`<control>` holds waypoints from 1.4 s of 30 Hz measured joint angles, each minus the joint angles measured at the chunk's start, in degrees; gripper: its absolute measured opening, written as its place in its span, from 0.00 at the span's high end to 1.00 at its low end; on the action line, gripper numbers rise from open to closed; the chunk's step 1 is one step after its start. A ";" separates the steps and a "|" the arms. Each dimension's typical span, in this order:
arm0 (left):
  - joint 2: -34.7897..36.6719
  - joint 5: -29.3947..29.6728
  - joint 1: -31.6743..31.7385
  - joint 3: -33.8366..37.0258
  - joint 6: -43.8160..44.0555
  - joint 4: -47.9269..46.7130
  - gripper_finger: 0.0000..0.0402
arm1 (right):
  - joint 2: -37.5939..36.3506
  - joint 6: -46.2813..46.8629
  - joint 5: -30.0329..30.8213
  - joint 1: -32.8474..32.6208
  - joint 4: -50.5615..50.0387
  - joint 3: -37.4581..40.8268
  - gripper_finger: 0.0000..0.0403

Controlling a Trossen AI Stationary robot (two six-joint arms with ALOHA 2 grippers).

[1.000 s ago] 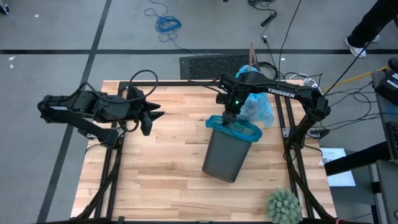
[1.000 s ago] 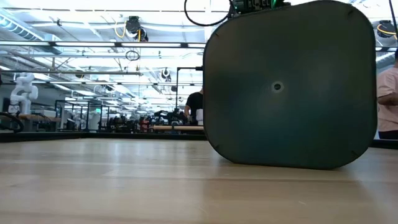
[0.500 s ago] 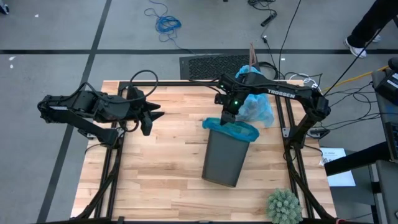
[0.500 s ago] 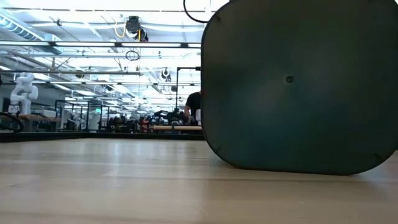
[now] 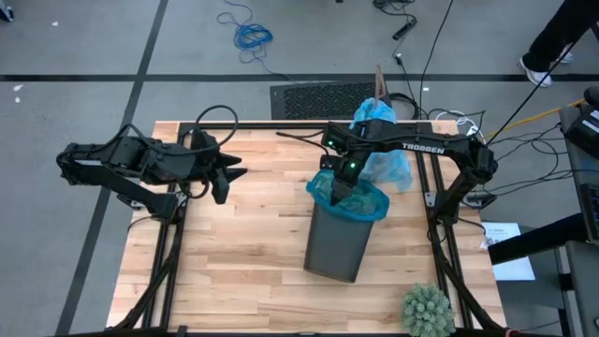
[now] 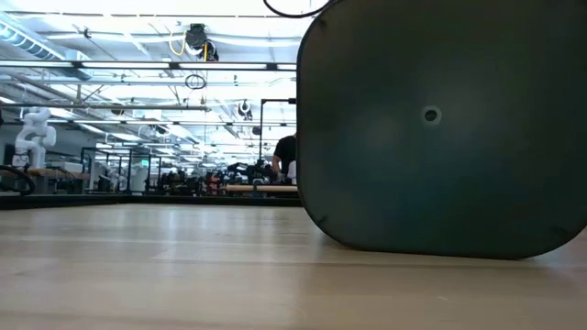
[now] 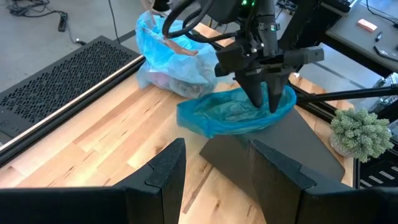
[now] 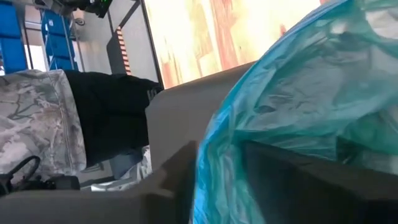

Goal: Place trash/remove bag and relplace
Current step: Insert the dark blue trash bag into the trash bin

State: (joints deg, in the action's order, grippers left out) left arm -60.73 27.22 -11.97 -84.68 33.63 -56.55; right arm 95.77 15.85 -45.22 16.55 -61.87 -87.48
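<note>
Your right gripper points down into the mouth of the dark bin, among the teal liner folded over its rim; you cannot tell whether its fingers pinch the plastic or stand apart. The pale blue bag with brown scraps inside lies on the table just behind the bin. Your left gripper waits near the table's left edge, its fingers spread and empty.

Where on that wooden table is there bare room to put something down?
The widest bare patch is the table between the waiting left gripper and the dark bin. It is crowded at the far right, where the right gripper dips into the teal liner beside a pale blue bag. A spiky green ball fills the near right corner.
</note>
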 joint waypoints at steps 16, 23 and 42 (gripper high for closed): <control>0.00 0.02 0.00 0.00 0.11 0.00 0.59 | -2.34 -2.74 4.86 1.57 -0.20 -0.04 0.25; 0.00 0.02 0.00 0.00 0.15 0.00 0.59 | -0.61 -10.37 4.24 2.63 -1.96 -0.07 0.25; 0.00 0.01 0.01 0.00 0.32 -0.62 0.59 | 10.32 -14.38 -8.44 -1.68 -4.54 0.10 0.60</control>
State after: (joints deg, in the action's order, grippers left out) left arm -60.73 27.24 -11.96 -84.68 33.94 -57.17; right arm 106.08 1.48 -53.67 14.87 -66.41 -87.38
